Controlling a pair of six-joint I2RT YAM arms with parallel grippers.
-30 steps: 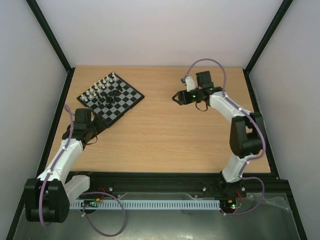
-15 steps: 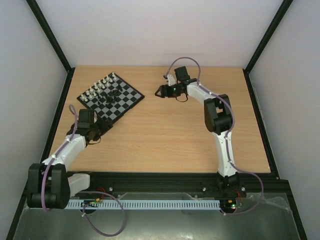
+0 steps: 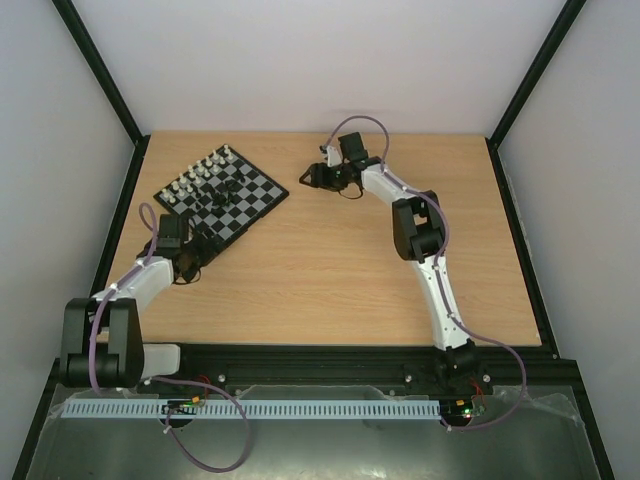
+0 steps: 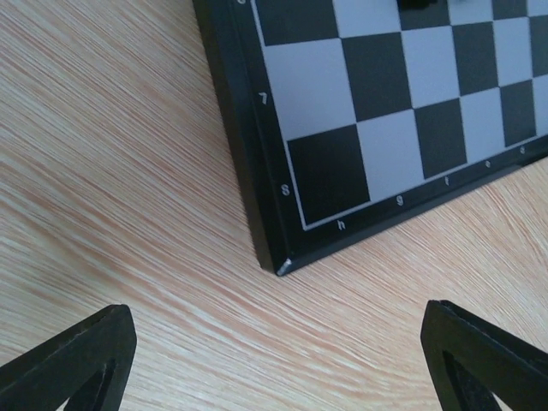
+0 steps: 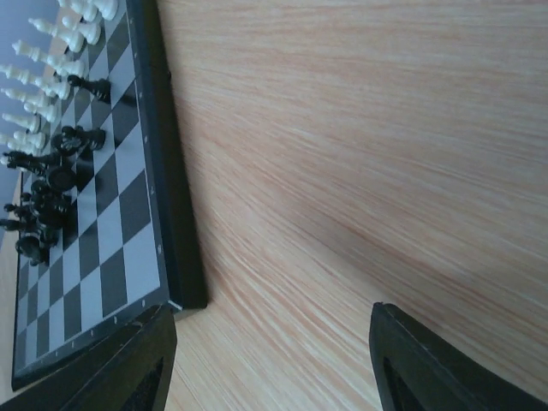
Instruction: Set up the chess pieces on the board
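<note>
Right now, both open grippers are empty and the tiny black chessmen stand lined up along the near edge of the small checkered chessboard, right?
No. The black chessmen are bunched near the middle of the checkered chessboard, not lined along its near edge, as the top external view shows. The left gripper and right gripper are open and empty.

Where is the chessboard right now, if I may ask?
Top view: the board lies far left on the table, left claw at its near corner, right claw just right of it.
</note>
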